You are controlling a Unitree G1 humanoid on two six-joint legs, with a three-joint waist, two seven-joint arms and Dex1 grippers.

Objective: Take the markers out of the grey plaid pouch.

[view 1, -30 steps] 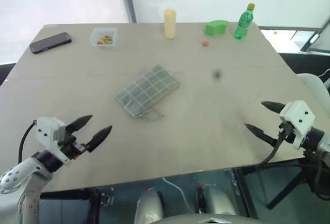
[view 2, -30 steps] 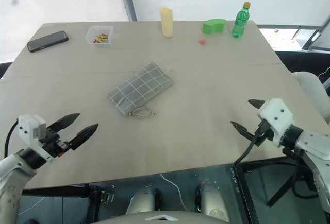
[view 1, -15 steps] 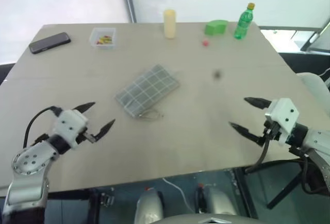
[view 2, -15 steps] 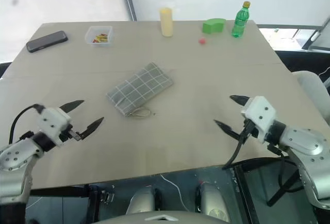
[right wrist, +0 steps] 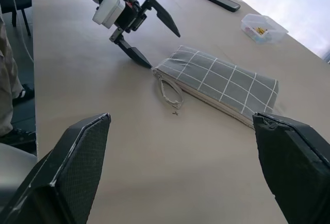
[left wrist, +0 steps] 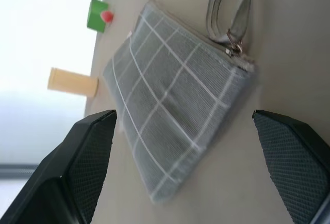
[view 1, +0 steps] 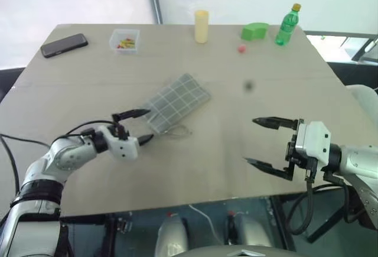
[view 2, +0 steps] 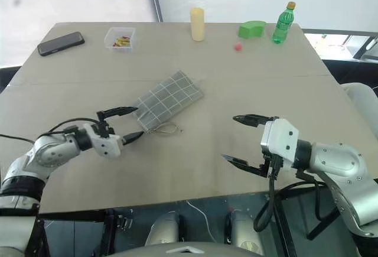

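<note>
Beige table (view 1: 236,162): everything sits on it; far edge carries clutter, well apart from the work.
right gripper (view 1: 267,143): jaws spread wide, empty, hovering over bare table well to the right of the pouch.
left gripper (view 1: 134,127): jaws wide, empty, tips straddling the pouch's near-left end, just beside it; contact can't be confirmed.
grey plaid pouch (view 1: 176,102): flat, mid-table, looks zipped shut. Long axis diagonal, near-left to far-right; strap loop (view 1: 176,130) end points near, toward the robot.
markers: none visible, presumably inside.
risk 1: left pinch lands on fabric only, so the pouch slides or bunches instead of being pinned.
risk 2: pull tab is small; the right gripper could snag the loop and drag the pouch rather than open it.
risk 3: both grippers meet at the same end and collide.
</note>
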